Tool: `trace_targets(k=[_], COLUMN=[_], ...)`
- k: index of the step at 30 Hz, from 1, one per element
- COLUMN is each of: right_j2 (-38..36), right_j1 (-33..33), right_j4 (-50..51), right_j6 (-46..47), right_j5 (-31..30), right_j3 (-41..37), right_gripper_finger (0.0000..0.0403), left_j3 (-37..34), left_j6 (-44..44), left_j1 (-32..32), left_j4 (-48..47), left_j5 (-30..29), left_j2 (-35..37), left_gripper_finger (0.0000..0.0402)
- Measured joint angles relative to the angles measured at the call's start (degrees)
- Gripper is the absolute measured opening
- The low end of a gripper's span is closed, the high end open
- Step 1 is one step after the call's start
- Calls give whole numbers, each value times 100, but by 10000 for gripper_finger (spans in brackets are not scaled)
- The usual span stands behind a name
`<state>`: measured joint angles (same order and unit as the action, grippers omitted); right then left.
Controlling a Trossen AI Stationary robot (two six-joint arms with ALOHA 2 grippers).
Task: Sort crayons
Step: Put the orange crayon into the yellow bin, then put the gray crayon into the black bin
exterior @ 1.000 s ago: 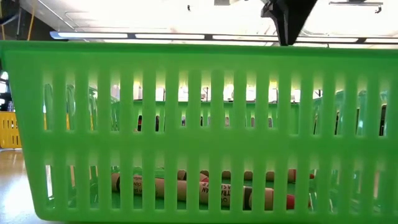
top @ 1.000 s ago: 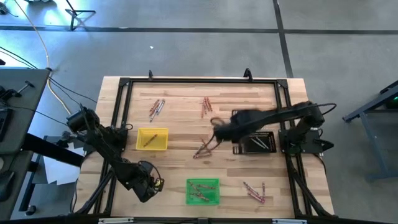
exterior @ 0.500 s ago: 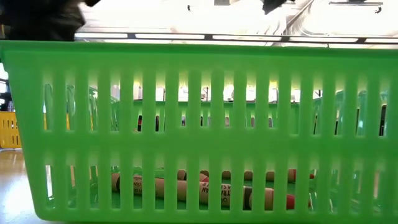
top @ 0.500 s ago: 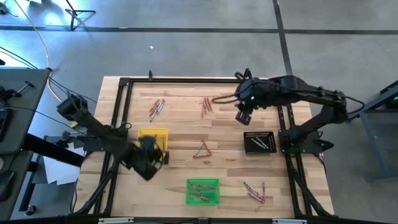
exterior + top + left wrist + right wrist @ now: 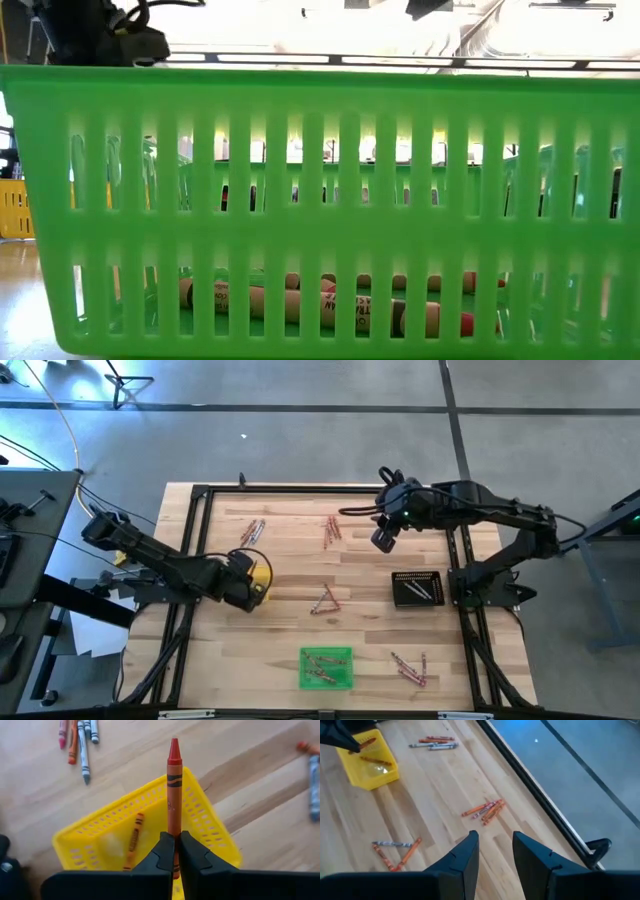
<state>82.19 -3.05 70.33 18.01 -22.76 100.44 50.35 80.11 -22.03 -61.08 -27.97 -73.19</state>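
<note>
Left wrist view: the left gripper (image 5: 174, 851), clamped on an orange crayon (image 5: 173, 795), hangs over the yellow tray (image 5: 210, 827), which holds one more crayon (image 5: 134, 836), while in the high view the right gripper (image 5: 495, 851), fingers apart, hovers above the table (image 5: 435, 805) well beyond that tray.

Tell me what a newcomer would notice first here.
Probably the left gripper, its jaws shut on an orange crayon held over the yellow tray, which already has one crayon in it. Next, the right gripper hanging open above the table's far side, near a loose cluster of crayons. In the low view the green tray fills nearly everything.
</note>
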Motion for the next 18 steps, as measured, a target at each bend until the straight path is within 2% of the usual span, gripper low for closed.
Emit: trace_targets(k=[5, 10, 18], right_j2=[66, 114, 133], right_j1=[0, 0, 2], right_j4=[-69, -117, -84], right_j6=[1, 144, 148], right_j5=[-127, -127, -129], right_j3=[-2, -2, -2], right_gripper_finger=[112, 112, 112], left_j3=[0, 4, 4], left_j6=[-528, -942, -1031], left_j1=[192, 291, 292], left_j4=[-47, -46, -37], left_j5=[4, 46, 130], left_j2=[1, 3, 3], left_gripper_finger=[10, 36, 83])
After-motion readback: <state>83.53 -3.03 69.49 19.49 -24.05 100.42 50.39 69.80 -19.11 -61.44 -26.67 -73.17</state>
